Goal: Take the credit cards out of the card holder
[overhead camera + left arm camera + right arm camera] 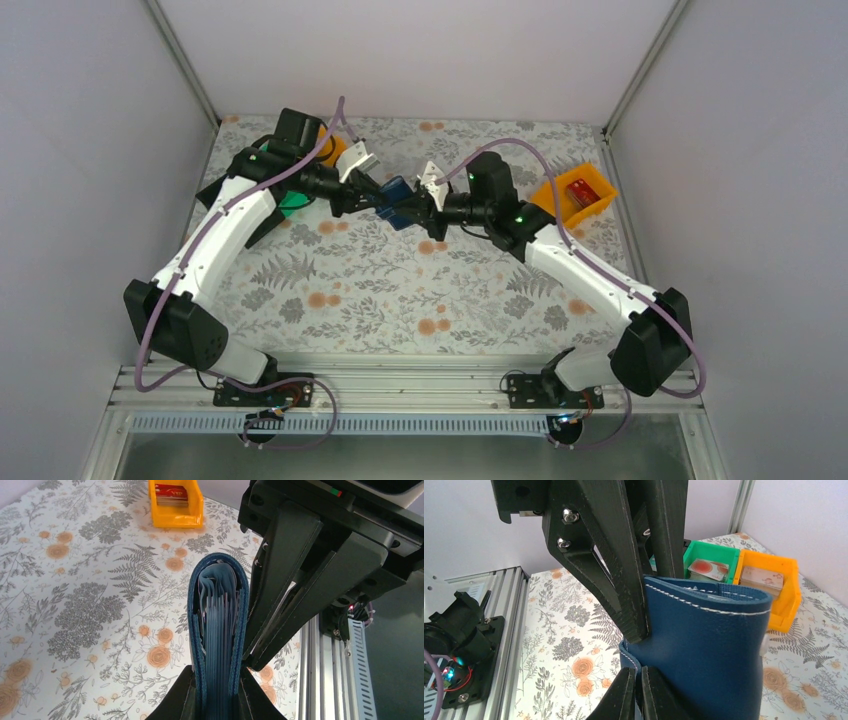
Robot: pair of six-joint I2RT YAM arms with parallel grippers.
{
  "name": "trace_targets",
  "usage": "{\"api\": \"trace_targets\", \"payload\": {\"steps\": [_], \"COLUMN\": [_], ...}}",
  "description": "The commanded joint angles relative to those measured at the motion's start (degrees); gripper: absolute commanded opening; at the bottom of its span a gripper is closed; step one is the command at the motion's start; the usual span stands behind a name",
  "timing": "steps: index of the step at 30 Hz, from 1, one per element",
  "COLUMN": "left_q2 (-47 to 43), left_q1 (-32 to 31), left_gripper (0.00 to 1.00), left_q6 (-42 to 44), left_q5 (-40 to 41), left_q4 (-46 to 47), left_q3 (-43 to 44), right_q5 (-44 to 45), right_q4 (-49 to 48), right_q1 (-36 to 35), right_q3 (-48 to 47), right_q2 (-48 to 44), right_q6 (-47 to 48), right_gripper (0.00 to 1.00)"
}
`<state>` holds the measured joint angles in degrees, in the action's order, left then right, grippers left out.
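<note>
While an orange bin (pixel 575 197) sat at two o'clock and a green bin (pixel 290 203) with a credit card (pixel 708 569) lay at ten o'clock, half under the left arm, the card holder (pixel 396 200) hung above the surface (pixel 400 290) toward twelve o'clock. The left hand (pixel 372 203) was clamped on one end of it, and the right hand (pixel 418 212) was pinched nearly tight on its other edge.
</note>
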<state>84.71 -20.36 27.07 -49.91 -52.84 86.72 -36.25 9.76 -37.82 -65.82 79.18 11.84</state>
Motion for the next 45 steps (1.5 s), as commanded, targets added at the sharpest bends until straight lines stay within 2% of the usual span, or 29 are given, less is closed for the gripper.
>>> {"api": "trace_targets", "payload": {"steps": [1, 11, 19, 26, 33, 38, 44, 45], "left_q2": [-1.0, -0.6, -0.1, -0.3, -0.2, -0.2, -0.6, -0.7], "left_q1": [-0.7, 1.7, 3.2, 3.8, 4.4, 4.7, 4.7, 4.7], "left_gripper": [0.02, 0.02, 0.02, 0.02, 0.03, 0.02, 0.02, 0.02], "left_q6": [-2.9, -8.0, -8.9, -8.9, -9.0, -8.2, -7.2, -6.8], "left_q5": [-4.8, -0.2, -0.3, -0.3, 1.0, 0.6, 0.5, 0.3], "left_q4": [3.8, 8.0, 8.7, 8.7, 9.0, 8.4, 7.6, 7.3], "left_q3": [0.9, -0.2, -0.6, -0.6, -0.9, -0.7, -0.7, -0.6], "right_q5": [0.4, -2.0, -3.4, -2.6, 2.0, 11.6, 30.9, 33.5], "right_q4": [0.3, -2.2, -3.6, -2.2, -1.5, -1.1, 0.6, 1.7], "right_q1": [-1.7, -5.9, -10.0, -10.6, -10.6, -9.4, -6.2, -5.9], "right_q3": [1.5, 3.1, 2.4, 1.2, 2.4, 2.7, 1.8, 1.1], "right_q2": [1.8, 2.8, 5.0, 5.1, -3.8, -10.0, -12.3, -11.5], "right_q6": [-1.4, -2.3, -2.3, -2.1, -1.9, -4.8, -12.2, -12.7], "right_gripper": [0.07, 0.04, 0.04, 0.06, 0.32, 0.51, 0.97, 0.99]}}
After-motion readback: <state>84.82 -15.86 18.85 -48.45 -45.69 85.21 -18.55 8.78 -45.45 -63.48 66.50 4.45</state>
